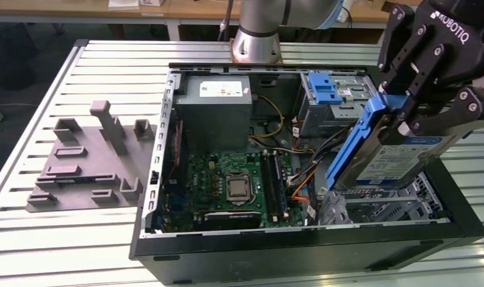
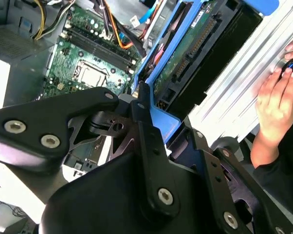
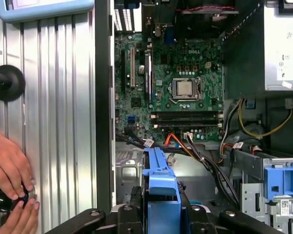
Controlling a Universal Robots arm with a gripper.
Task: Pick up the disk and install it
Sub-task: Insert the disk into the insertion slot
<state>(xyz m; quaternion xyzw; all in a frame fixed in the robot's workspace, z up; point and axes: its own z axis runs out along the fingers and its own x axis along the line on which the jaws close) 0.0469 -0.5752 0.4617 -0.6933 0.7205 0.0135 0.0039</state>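
The gripper [image 1: 401,116] had its black fingers [image 2: 142,97] squeezed in on the disk [image 1: 394,158], so it was only as wide open as the disk was thick. It held the disk up in the air, tipped on a slant, with one blue rail [image 1: 347,152] running down its edge. The disk hung over the open computer case [image 1: 306,254], at the exterior view's right, and its low end was down near the metal bay [image 1: 385,206] there. It was hard to tell if they touched. Inside the case lay a green board [image 1: 234,179], a big grey box [image 1: 218,110] and a metal cage with a blue latch [image 1: 325,89]. The case sat on the striped counter [image 1: 67,239], and a grey holder [image 1: 86,161] lay beside it. In the first wrist view, a person's hands [image 3: 10,183] rested on the counter, touching a small black knob [image 3: 1,201].
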